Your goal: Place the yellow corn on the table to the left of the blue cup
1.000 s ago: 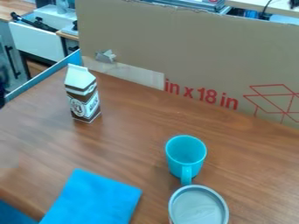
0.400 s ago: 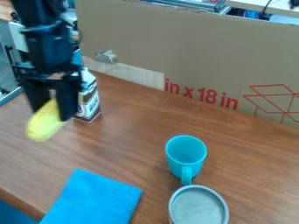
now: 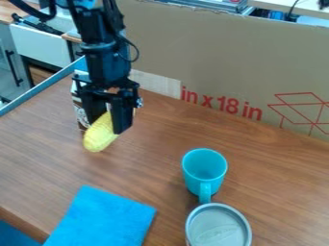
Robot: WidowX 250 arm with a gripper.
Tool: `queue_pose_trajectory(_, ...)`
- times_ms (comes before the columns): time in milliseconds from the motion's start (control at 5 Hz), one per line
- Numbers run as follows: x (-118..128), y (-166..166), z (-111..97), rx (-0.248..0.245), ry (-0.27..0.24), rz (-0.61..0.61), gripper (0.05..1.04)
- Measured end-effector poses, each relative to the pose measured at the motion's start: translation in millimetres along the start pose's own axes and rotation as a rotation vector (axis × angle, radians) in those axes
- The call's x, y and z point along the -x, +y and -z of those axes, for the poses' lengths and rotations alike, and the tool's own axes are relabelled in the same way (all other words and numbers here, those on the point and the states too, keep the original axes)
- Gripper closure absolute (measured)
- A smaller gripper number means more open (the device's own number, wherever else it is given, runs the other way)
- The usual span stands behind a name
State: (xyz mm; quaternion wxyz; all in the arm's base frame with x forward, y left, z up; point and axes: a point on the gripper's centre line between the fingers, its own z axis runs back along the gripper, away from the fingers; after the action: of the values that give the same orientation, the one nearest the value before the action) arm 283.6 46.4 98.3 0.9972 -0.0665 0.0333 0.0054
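Note:
The black gripper [image 3: 107,126] hangs over the upper left part of the table, shut on a yellow corn cob [image 3: 101,136]. The corn tilts, its rounded lower end pointing down and to the left. Right behind the gripper stands a brown and white carton [image 3: 82,111], mostly hidden by the arm. A turquoise cup [image 3: 204,169] stands upright right of centre with its handle toward the camera. Close in front of it is a round grey-lidded container [image 3: 218,228]. A folded blue cloth [image 3: 106,218] lies flat at the lower left.
A tall cardboard panel [image 3: 218,57] with red print closes off the table's back side. The wooden table [image 3: 154,158] has a blue edge strip [image 3: 45,89] at its upper left. Beyond that stands a white drawer unit [image 3: 40,45].
The arm came into view from the upper left with the corn in its gripper, then moved right, so that it now covers most of the carton. The cup, container and cloth have stayed put.

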Motion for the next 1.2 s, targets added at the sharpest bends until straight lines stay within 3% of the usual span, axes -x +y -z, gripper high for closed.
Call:
queue_pose_trajectory(200,-16,-2,19,0.001,0.021,0.012,0.416)
queue_pose_trajectory(400,-24,-5,36,-0.009,0.005,-0.027,0.416)
queue_pose_trajectory(600,-24,-8,52,-0.044,0.012,-0.068,0.416)
queue_pose_trajectory(800,-23,-4,63,-0.121,-0.014,-0.102,0.416)
queue_pose_trajectory(1000,-28,0,67,-0.153,0.004,-0.086,0.416)
queue_pose_trajectory(1200,-29,-1,65,-0.154,0.015,-0.084,0.370)
